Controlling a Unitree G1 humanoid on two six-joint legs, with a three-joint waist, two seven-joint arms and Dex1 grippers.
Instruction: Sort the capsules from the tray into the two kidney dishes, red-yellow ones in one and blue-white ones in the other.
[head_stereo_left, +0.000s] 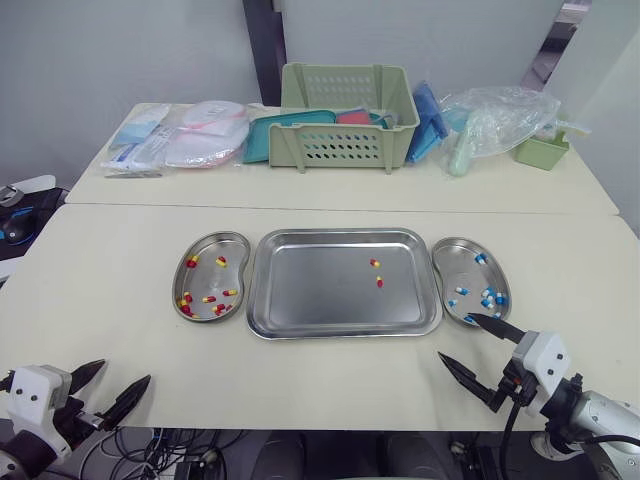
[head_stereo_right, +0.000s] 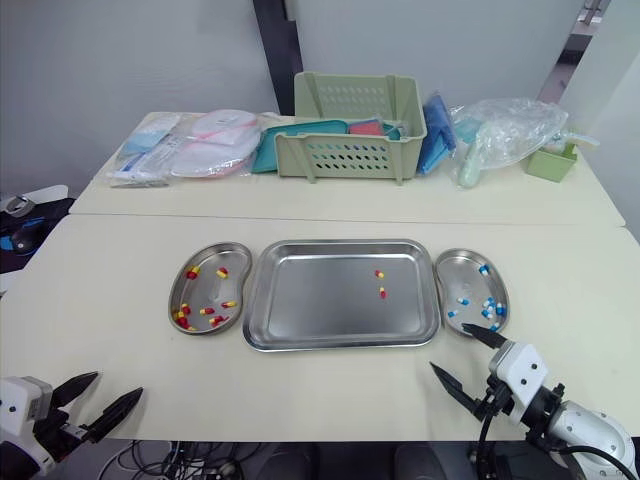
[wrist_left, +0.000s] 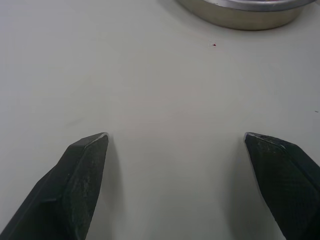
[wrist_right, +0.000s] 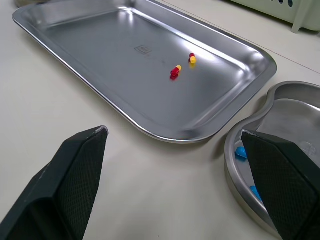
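Capsules, red-yellow, two: we log them close together in the tray, ahead and left of the right gripper, fingers spread wide. Blue-white capsules: in the right kidney dish, just beyond that gripper. More red-yellow capsules: in the left kidney dish, ahead and right of the left gripper, likewise released, over the table.

Shiny metal tray, 2 metal kidney dishes, matt tabletop
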